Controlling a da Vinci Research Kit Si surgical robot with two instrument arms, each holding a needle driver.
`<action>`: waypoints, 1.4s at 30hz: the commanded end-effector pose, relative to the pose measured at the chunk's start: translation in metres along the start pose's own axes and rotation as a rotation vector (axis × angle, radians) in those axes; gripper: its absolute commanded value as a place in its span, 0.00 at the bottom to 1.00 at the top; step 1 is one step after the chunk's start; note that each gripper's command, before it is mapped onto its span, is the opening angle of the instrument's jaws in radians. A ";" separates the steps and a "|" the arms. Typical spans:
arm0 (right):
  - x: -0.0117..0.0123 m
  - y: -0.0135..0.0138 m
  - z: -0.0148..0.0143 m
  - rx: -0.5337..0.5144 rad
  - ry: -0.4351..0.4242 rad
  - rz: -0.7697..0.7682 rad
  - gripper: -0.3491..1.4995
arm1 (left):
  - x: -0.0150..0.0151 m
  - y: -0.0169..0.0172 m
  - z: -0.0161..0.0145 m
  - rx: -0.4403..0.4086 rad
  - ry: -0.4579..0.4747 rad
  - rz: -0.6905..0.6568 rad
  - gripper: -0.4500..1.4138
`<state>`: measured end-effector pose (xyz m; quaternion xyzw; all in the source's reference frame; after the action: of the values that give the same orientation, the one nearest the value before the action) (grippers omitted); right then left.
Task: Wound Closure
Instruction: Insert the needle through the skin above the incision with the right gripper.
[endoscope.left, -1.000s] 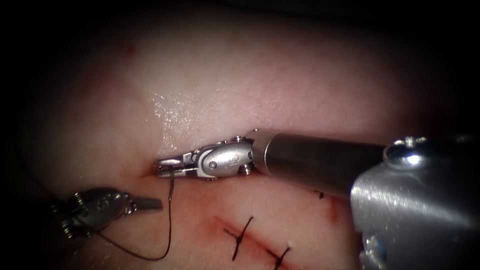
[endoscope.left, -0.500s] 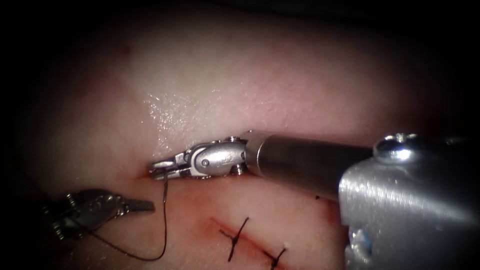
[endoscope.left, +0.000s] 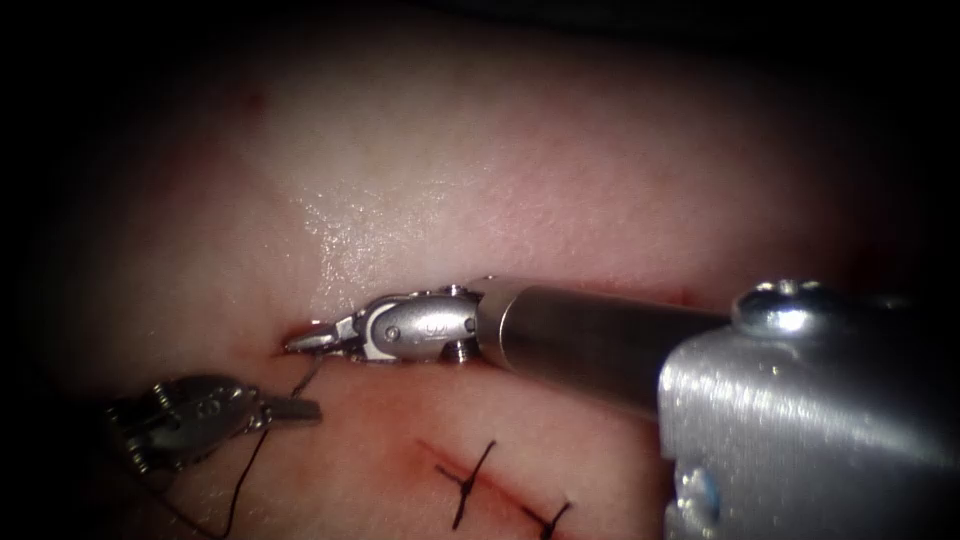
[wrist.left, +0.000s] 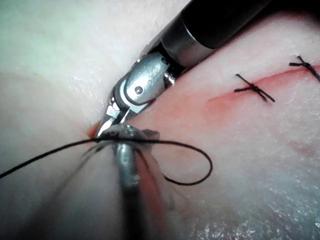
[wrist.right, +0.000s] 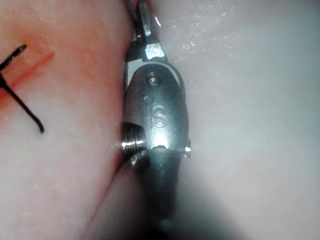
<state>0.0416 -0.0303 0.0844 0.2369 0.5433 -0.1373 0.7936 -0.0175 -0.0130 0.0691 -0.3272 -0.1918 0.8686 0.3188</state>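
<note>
Now the right claw (endoscope.left: 300, 341) is pressed together at the end of a cut (endoscope.left: 490, 478) in the tissue (endoscope.left: 520, 180) (maybe pinching something, I cannot tell). Nearby, the left claw (endoscope.left: 295, 408) is shut with the thread (endoscope.left: 240, 480) across it.

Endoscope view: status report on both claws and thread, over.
Right claw shut on thread, left of stitched cut. Left claw shut, thread crossing it.

Two grippers: the right gripper (endoscope.left: 305, 342) and the left gripper (endoscope.left: 298, 408). One piece of tissue (endoscope.left: 520, 180) with more than one cut (endoscope.left: 500, 480). Two tied stitches (endoscope.left: 470, 480) cross one cut. One loose dark thread (wrist.left: 190, 172).
</note>
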 end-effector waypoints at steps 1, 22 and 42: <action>0.0010 0.0005 -0.0005 -0.057 0.023 0.025 0.57 | 0.0002 0.0000 0.0007 -0.001 -0.011 0.004 0.00; 0.0090 0.0046 -0.0137 -0.349 0.117 -0.034 0.84 | 0.0036 0.0035 -0.0025 -0.032 0.043 0.029 0.00; 0.0157 0.0051 -0.0176 -0.745 0.126 -0.113 0.91 | 0.0070 0.0003 -0.0079 0.092 0.343 0.070 0.11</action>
<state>0.0348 -0.0161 0.0652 -0.0908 0.6144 0.0420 0.7826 -0.0156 -0.0078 0.0598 -0.4614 -0.0819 0.8188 0.3318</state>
